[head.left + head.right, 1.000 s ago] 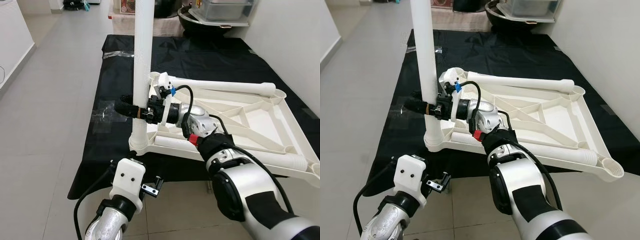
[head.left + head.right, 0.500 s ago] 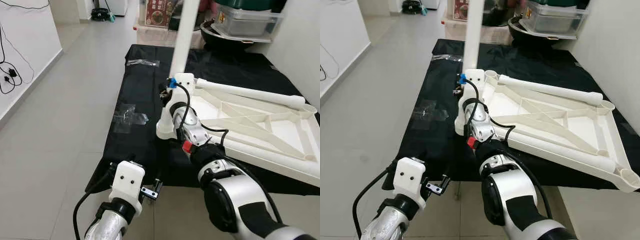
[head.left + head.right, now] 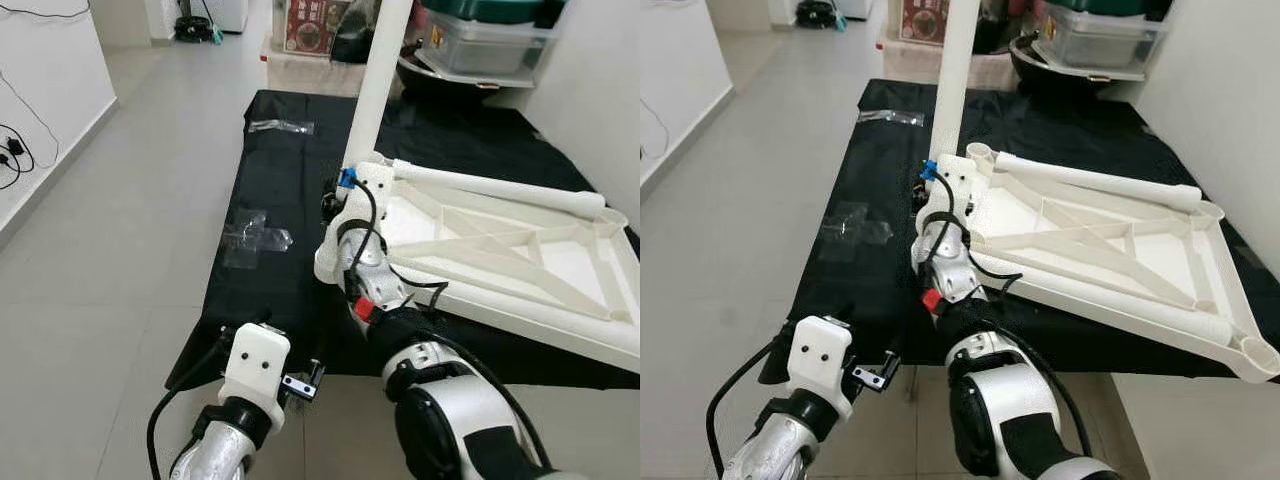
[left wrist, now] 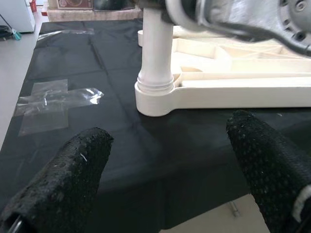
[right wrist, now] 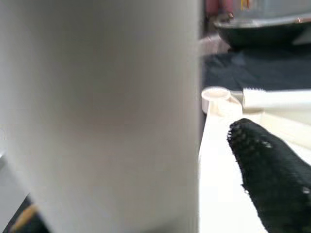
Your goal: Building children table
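Standing leg: a white table leg point(image 3: 375, 95) is seen upright, seated in the near-left corner socket point(image 4: 154, 99) of the tabletop.
Tabletop: the white tabletop point(image 3: 1110, 250) is laid upside down on a black cloth point(image 3: 280, 230) spread over a table, with its ribbed underside shown.
Other legs: 2 more white legs are laid flat on the tabletop, 1 along the far edge point(image 3: 500, 187) and 1 along the near edge point(image 3: 1110, 297).
Right hand: the right hand point(image 5: 194, 160) is pressed against the upright leg low down; 1 black finger point(image 5: 272, 174) is seen beside it, but whether it is clamped cannot be told.
Left hand: the left hand point(image 4: 167, 160) is held low before the cloth's near edge, fingers spread wide, nothing held.
Cloth: clear plastic wrap point(image 3: 255, 232) is seen left of the socket.
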